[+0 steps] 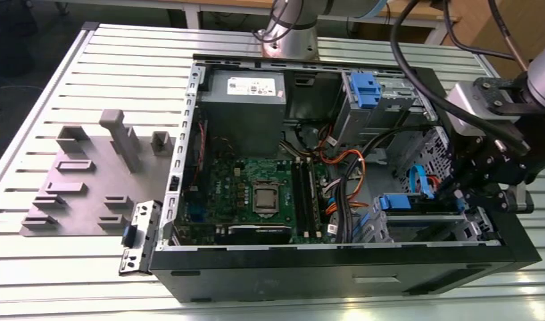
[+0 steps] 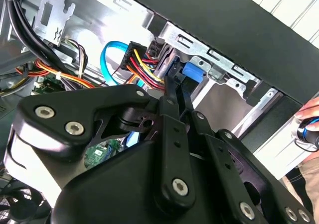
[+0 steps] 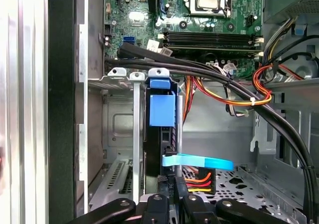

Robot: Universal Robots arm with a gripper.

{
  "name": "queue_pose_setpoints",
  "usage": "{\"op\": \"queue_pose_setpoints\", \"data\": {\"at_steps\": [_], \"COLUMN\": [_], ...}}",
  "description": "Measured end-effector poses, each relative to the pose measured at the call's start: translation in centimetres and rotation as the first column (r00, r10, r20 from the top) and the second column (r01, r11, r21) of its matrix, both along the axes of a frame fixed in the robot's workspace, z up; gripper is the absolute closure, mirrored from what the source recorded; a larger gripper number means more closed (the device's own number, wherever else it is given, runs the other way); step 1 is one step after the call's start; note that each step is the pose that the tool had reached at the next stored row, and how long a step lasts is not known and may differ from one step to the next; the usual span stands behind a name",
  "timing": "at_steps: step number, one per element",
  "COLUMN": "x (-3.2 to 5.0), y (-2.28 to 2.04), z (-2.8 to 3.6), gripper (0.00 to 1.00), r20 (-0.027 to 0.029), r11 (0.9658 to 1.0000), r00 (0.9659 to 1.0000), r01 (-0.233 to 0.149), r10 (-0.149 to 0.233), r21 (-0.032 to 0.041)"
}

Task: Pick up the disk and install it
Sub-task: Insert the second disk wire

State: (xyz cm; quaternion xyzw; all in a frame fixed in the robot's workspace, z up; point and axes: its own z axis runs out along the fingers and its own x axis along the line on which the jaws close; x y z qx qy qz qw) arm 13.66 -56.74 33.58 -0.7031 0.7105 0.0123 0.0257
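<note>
While the claw (image 3: 172, 196) is closed at the disk's end inside the drive cage (image 3: 117, 74), the rigid, weighty drive suits edge grips.

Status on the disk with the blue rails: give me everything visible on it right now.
The disk stands on edge in the metal drive cage at a front corner of the open black computer case. In the first wrist view it shows as a dark, thin slab with a blue plastic bracket and tab at its end. A flat light-blue data cable and a multicoloured power plug sit at its near end. The black gripper is at that same end, fingers closed together.
</note>
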Motion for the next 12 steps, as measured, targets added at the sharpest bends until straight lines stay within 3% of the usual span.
{"op": "queue_pose_setpoints", "data": {"at_steps": [12], "x": [-0.30], "y": [0.01], "z": [-0.01], "gripper": [0.83], "r20": [0.0000], "r11": [1.0000], "r00": [1.0000], "r01": [0.000], "r10": [0.000], "r21": [-0.0001]}}
